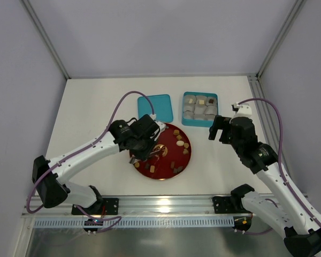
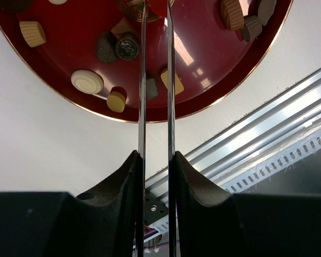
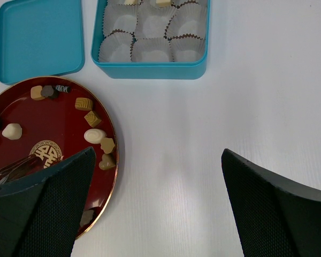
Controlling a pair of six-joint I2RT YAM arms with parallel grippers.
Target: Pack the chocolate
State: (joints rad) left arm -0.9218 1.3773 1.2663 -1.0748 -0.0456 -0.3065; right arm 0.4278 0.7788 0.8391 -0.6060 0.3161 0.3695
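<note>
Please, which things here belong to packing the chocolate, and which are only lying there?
For the job: chocolate pieces, red plate, teal box, paper cups.
Only lying about: teal lid, metal rail.

The left arm (image 1: 80, 158) reaches from the near-left corner toward mid-worktop. The left gripper (image 1: 153, 151) points down, its fingers (image 2: 142, 107) a narrow slit apart, tips unseen. The right gripper (image 3: 160, 209) hangs right of centre, jaws spread wide.

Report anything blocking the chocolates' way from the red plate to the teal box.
Nothing visible blocks the chocolates. Bare table separates the red plate and the teal box; the lid lies off, beside the box, which stands open.
</note>
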